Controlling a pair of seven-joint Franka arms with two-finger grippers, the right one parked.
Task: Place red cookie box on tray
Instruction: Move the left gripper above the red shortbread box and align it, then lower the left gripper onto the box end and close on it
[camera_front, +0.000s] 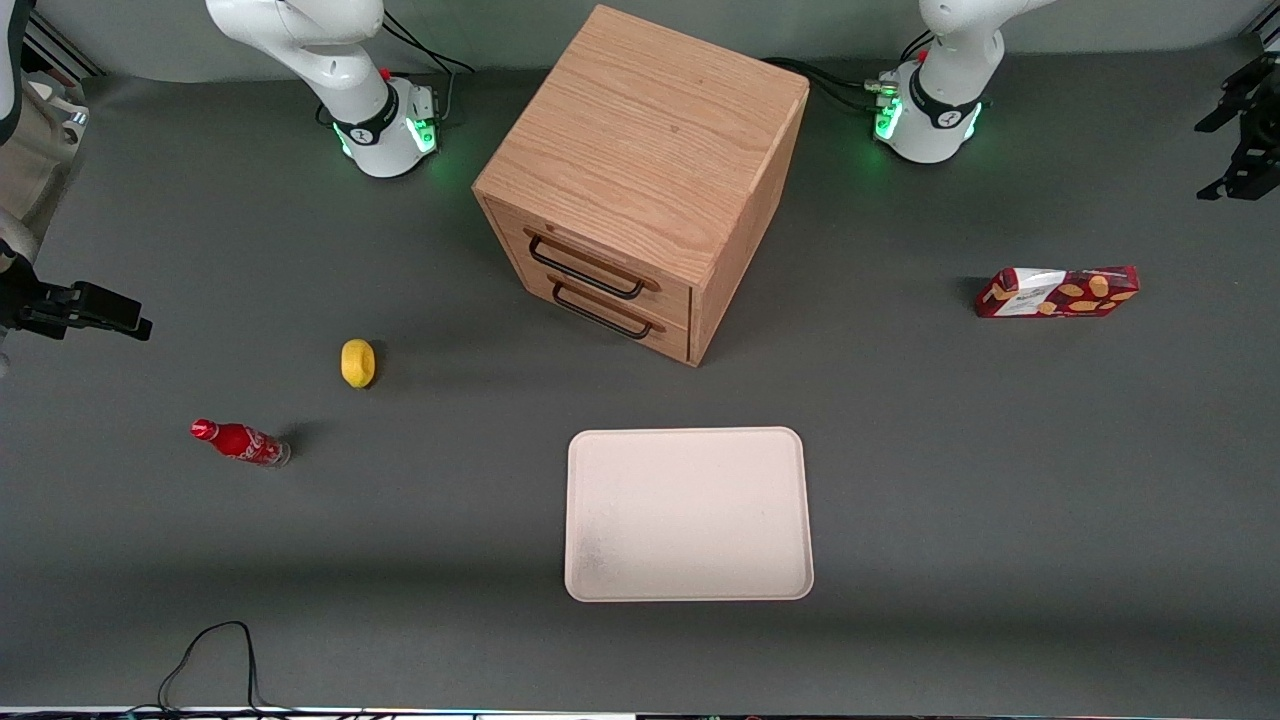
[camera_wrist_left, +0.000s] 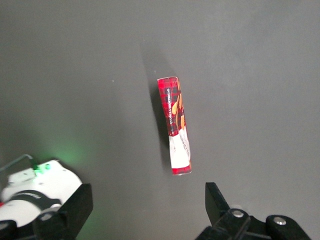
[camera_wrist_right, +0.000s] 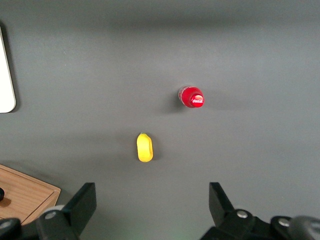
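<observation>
Tabletop (camera_front: 1000, 480): carries everything.
Tray (camera_front: 690, 590): bare, near the front-camera edge.
Red cookie box (camera_wrist_left: 175, 125): on the tabletop toward the working arm's end, standing on a long edge.
Tool (camera_wrist_left: 147, 210): released, above the box, fingers straddling its long axis.

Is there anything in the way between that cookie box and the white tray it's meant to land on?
Nothing visible. The red cookie box lies on bare table toward the working arm's end; the tray sits nearer the front camera. The wooden drawer cabinet stands off that path. The gripper hangs open above the box.
</observation>
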